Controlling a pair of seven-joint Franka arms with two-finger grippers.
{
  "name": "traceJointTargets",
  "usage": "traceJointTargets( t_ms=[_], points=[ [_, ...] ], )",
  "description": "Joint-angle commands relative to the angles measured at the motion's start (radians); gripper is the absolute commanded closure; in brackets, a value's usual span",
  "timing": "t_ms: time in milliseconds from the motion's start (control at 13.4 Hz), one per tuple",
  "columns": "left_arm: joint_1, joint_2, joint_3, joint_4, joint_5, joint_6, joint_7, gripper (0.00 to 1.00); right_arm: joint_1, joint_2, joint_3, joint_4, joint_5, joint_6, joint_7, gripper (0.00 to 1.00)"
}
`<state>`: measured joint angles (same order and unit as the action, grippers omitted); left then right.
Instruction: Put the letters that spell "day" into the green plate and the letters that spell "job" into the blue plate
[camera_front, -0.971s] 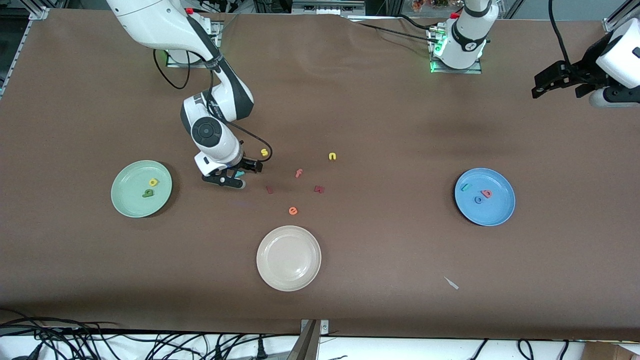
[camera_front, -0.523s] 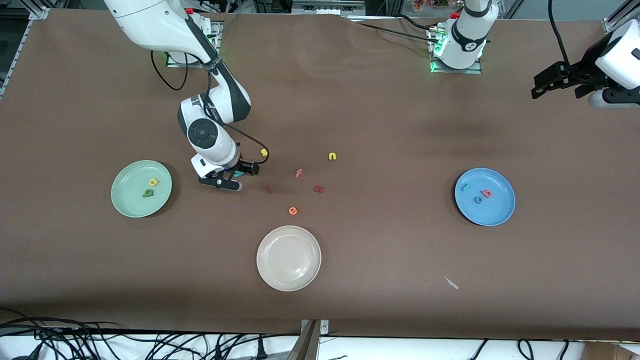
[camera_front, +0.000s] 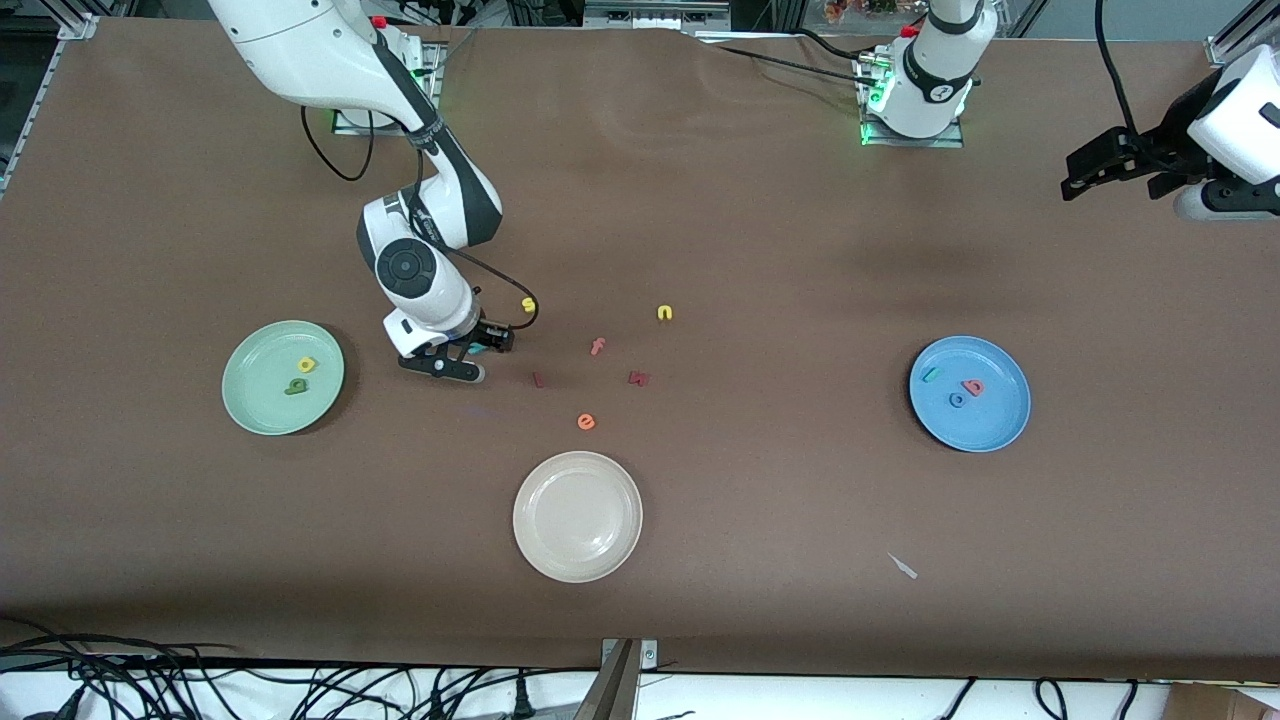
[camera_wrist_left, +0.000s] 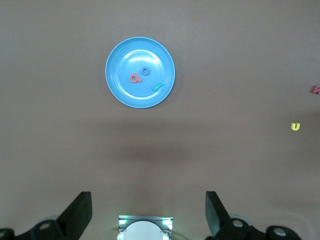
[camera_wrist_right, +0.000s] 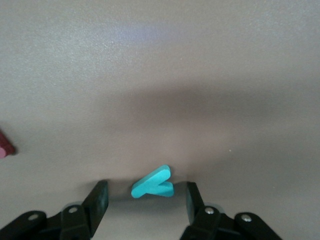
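Front view shows the right gripper (camera_front: 470, 352) low over the tabletop (camera_front: 760, 520), between the round pale mint-green plastic plate (camera_front: 262, 408) and the loose letters in the middle; since a second ago it has shifted slightly toward the right arm's base, and its fingers have narrowed. In the right wrist view the fingers (camera_wrist_right: 98, 200) stand on either side of the tiny teal foam y (camera_wrist_right: 153, 183), still apart from it, so nothing is gripped yet. The yellow foam a (camera_front: 306, 365) and dark green foam d (camera_front: 296, 386) lie in the mint-green plate as before. The round bright blue plastic plate (camera_front: 1000, 425), toward the left arm's end, holds the teal foam j (camera_front: 930, 375), blue ring-like foam o (camera_front: 956, 400) and salmon-red foam b (camera_front: 972, 386), unchanged.

The left gripper (camera_front: 1090, 166) waits high over the tabletop's edge at the left arm's end, fingers spread wide, where it was earlier.

Open brown surface lies between the teal y and the mint-green plate. The round cream-white plastic plate (camera_front: 545, 550) sits nearer the front camera. The yellow foam s (camera_front: 528, 304) lies just beside the right gripper.
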<state>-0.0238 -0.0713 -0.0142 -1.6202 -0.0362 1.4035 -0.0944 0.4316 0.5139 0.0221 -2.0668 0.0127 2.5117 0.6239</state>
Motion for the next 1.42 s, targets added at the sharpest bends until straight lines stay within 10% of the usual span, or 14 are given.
traceJointTargets(
  t_ms=[0,1344],
  points=[
    [-0.002,0.016,-0.001,0.034,0.036,-0.014,-0.008,0.0,-0.016,-0.005,0.002,-0.015,0.0,0.029,-0.016,0.34],
    [-0.002,0.015,-0.001,0.034,0.035,-0.014,-0.008,0.0,-0.025,0.006,0.004,-0.032,0.0,0.078,-0.03,0.58]
  ],
)
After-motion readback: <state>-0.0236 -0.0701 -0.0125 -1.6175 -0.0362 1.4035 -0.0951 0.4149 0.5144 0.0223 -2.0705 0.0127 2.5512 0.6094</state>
